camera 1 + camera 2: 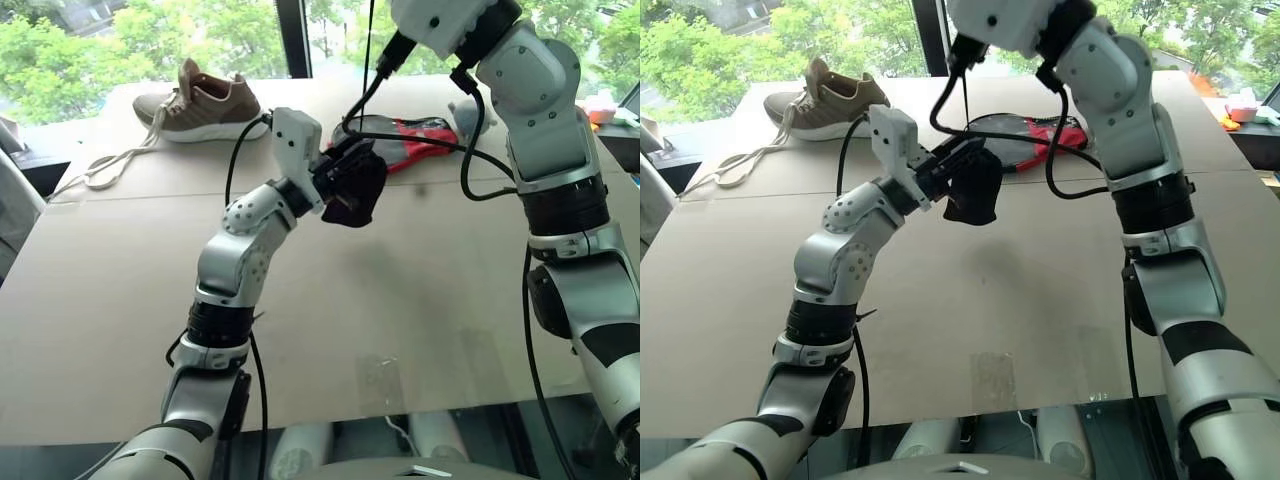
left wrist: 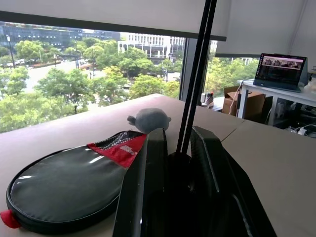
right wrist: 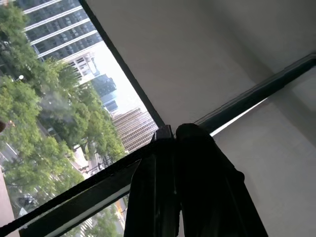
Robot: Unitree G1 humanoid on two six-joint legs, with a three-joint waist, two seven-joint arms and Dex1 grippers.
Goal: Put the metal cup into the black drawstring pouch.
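The black drawstring pouch (image 1: 356, 190) hangs above the middle of the table, clamped between the fingers of my left gripper (image 2: 177, 138), which is shut on it. Its thin drawstring cord (image 2: 197, 74) runs taut and straight up from the pouch mouth. My right gripper (image 3: 170, 131) is raised high above the pouch, pointing slightly up toward the window, its fingers pressed together on the cord's upper end. The metal cup is out of view.
A brown shoe (image 1: 200, 100) with loose laces lies at the table's far left. A black-and-red oval paddle cover (image 1: 400, 132) and a small grey plush toy (image 2: 149, 119) lie behind the pouch. The cardboard-covered table (image 1: 120, 300) spreads below.
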